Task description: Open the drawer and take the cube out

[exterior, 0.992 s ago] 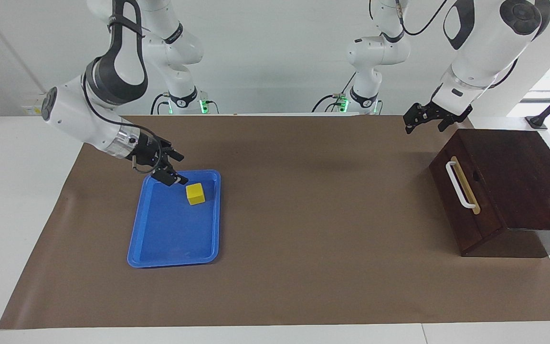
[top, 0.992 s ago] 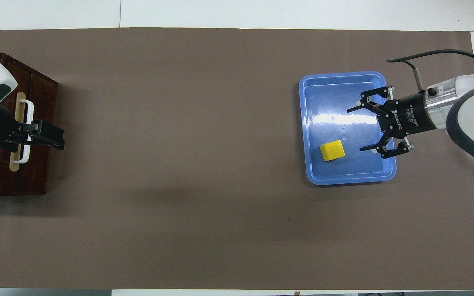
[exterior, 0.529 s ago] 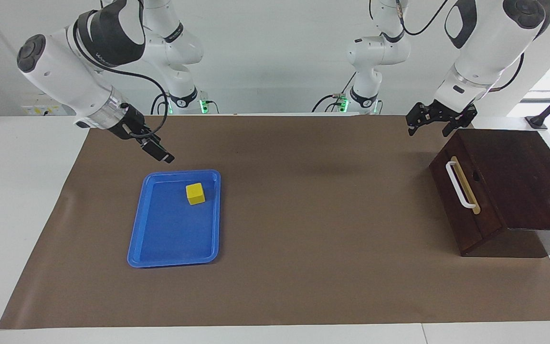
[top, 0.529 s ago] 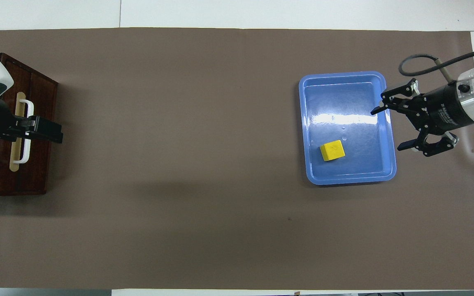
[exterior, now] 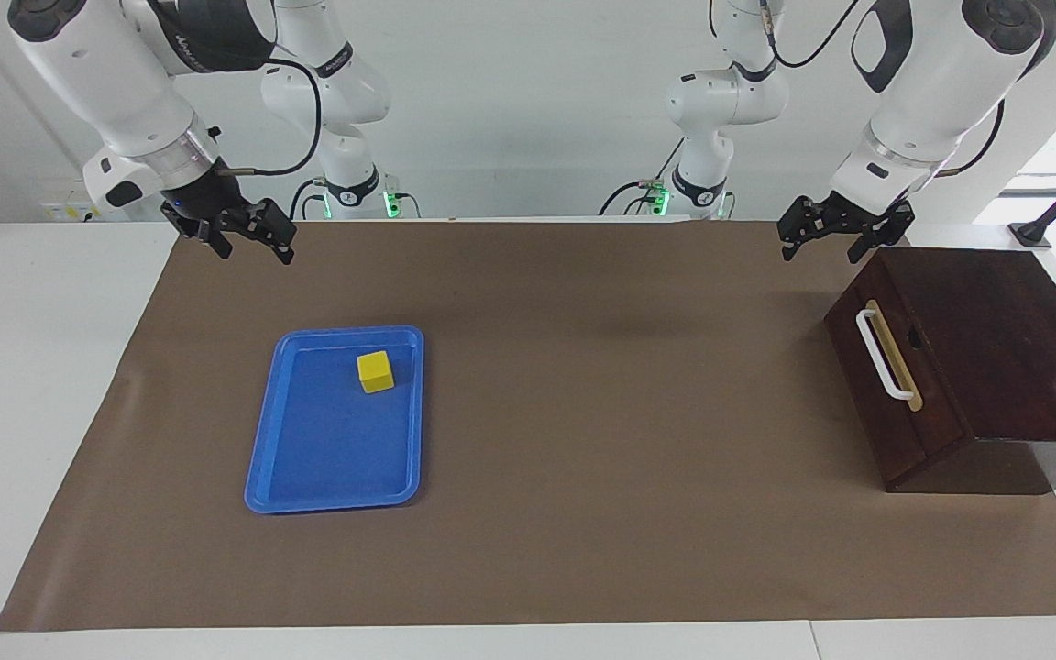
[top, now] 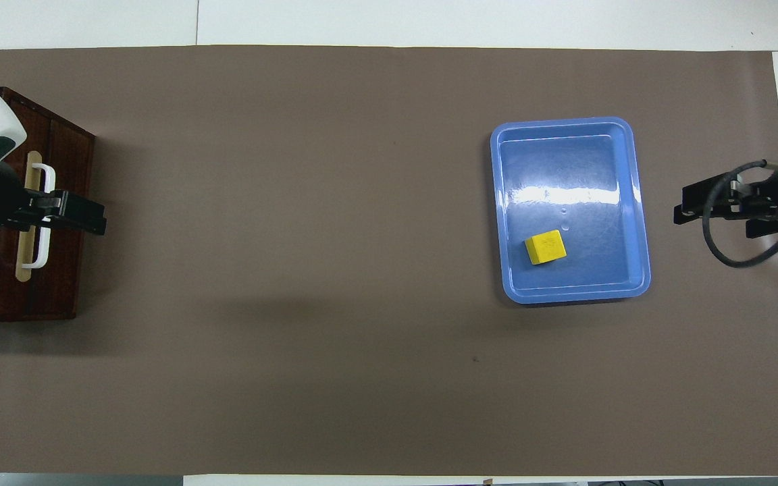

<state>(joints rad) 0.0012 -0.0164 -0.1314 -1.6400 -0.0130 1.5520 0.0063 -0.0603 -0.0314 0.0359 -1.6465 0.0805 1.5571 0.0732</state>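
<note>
Yellow and small, the cube (exterior: 375, 371) is sitting inside a blue tray (exterior: 308, 477), on the part of the tray floor nearer to the robots, toward the right arm's end of the table. Nothing is touching it. The right gripper (exterior: 241, 236) is hanging in the air well apart from the cube, over the right arm's end of the brown mat (exterior: 583, 412), with its fingers (exterior: 282, 246) spread wide and holding nothing. At the left arm's end of the table, the drawer (exterior: 885, 385) is sitting shut in its dark wooden box (exterior: 995, 348), its white bar handle (exterior: 881, 356) on a tan strip facing the middle of the table. The left gripper (exterior: 830, 236) is hovering above the handle side of the box, fingers (exterior: 789, 240) likewise spread wide apart and empty, touching neither the handle nor the box. In the overhead view this gripper (top: 68, 214) is overlapping the handle (top: 43, 216), while the facing view is showing it raised and clear of it.
</note>
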